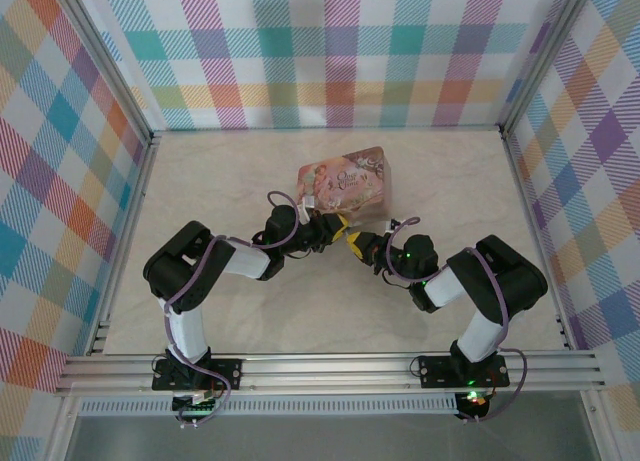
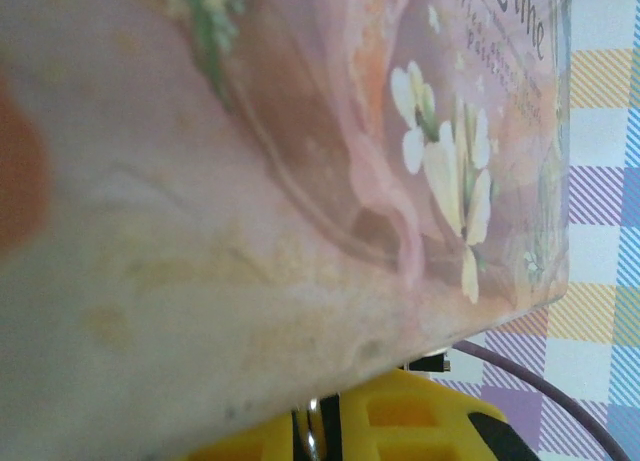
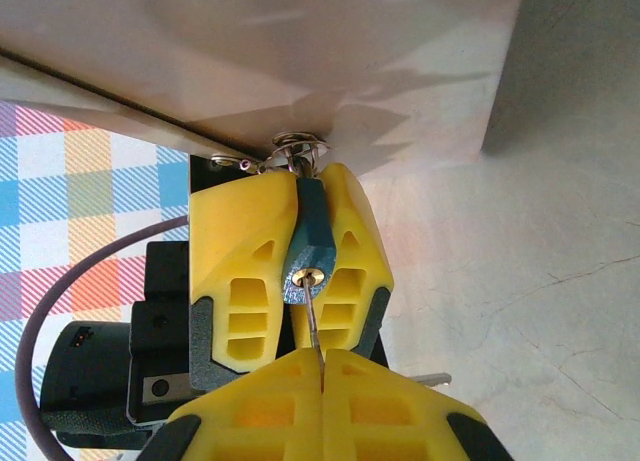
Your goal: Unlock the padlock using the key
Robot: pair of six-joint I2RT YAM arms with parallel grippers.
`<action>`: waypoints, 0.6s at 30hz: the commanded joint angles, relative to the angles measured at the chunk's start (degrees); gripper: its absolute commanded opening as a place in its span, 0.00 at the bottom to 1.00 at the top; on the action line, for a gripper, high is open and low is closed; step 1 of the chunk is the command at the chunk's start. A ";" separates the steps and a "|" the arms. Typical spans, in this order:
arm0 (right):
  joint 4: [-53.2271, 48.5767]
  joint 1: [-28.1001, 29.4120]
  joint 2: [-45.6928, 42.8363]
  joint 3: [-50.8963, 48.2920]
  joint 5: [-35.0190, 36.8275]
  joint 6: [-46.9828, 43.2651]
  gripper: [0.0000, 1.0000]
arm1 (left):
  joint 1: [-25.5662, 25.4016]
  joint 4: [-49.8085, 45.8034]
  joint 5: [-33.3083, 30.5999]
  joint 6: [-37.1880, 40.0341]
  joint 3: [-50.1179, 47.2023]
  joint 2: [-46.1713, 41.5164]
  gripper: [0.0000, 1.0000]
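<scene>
Both arms meet at the middle of the bench point(image 1: 300, 311), just in front of the pink tin point(image 1: 348, 184). The left tool point(image 1: 327, 231) is clenched on the padlock point(image 3: 310, 231). In the right wrist view its two yellow fingers point(image 3: 240, 251) press the blue body from either side, with the keyhole face turned toward the camera and the body held off the bench. The shackle point(image 3: 297, 144) projects past the fingertips, with small metal rings at it; whether it is latched cannot be told. The right tool point(image 3: 322, 359) is grasping the key point(image 3: 316, 321): its yellow fingers meet on the thin shaft, and the key tip sits in the brass keyhole point(image 3: 308, 277). In the left wrist view the tin's flowered face is close and blurred, with yellow fingers and a sliver of metal below its lower edge.
</scene>
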 commanded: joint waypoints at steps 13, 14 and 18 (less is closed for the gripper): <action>2.38 -1.02 -2.77 -0.17 5.60 12.59 0.00 | -1.08 8.26 4.21 -1.01 1.22 0.53 0.00; 2.38 -1.02 -3.41 -0.50 6.00 12.77 0.00 | -1.16 8.50 4.28 -1.13 1.26 0.61 0.00; 2.38 -1.02 -3.08 -1.29 8.06 14.10 0.00 | -1.52 9.39 4.59 -1.52 1.57 1.06 0.00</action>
